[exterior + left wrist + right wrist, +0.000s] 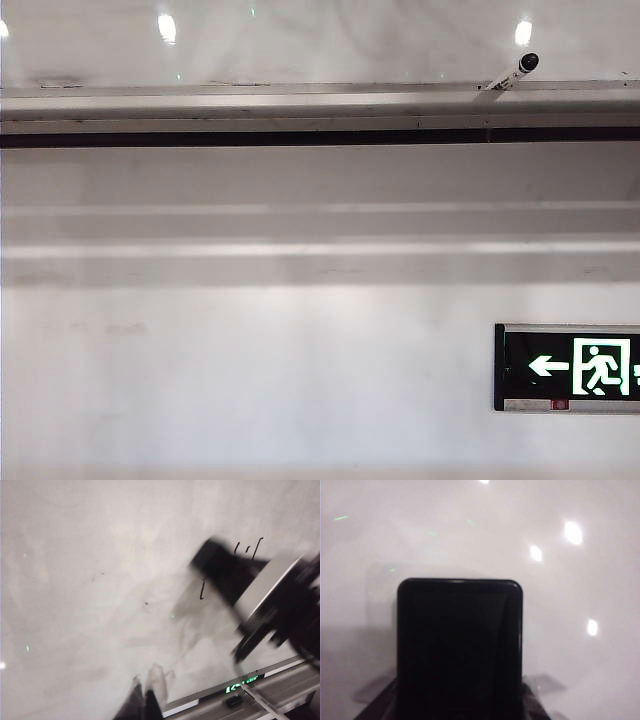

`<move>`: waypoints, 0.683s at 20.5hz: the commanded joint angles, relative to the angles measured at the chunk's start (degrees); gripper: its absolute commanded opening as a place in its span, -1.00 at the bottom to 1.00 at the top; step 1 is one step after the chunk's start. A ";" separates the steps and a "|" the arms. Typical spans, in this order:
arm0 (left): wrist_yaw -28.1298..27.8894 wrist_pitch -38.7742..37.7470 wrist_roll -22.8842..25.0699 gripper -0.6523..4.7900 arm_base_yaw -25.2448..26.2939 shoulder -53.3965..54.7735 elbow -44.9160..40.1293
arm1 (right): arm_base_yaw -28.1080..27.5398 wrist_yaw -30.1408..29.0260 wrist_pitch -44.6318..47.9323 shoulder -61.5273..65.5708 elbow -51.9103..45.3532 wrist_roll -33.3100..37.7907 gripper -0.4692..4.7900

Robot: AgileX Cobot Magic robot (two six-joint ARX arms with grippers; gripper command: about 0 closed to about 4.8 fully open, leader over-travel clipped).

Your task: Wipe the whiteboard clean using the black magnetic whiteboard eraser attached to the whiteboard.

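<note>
The right end effector [460, 710] is clamped on the black eraser [460, 647], whose dark rectangular body fills the lower middle of the right wrist view and lies flat against the glossy whiteboard [570, 605]. The left end effector [145, 700] hangs with its dark fingers pressed together, holding nothing, near the board's lower rail [280, 680]. Beyond it, the blurred right arm [265, 600] presses the eraser [220, 570] against the board beside a few black pen marks [248, 549].

Whiteboard [90, 605] — faint marker strokes [247, 547]; black eraser [460, 650] flat against it.
</note>
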 commanded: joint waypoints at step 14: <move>0.24 1.75 -0.15 -0.79 0.00 -0.20 0.26 | -8.09 -11.63 -3.76 -0.70 0.39 30.82 -0.64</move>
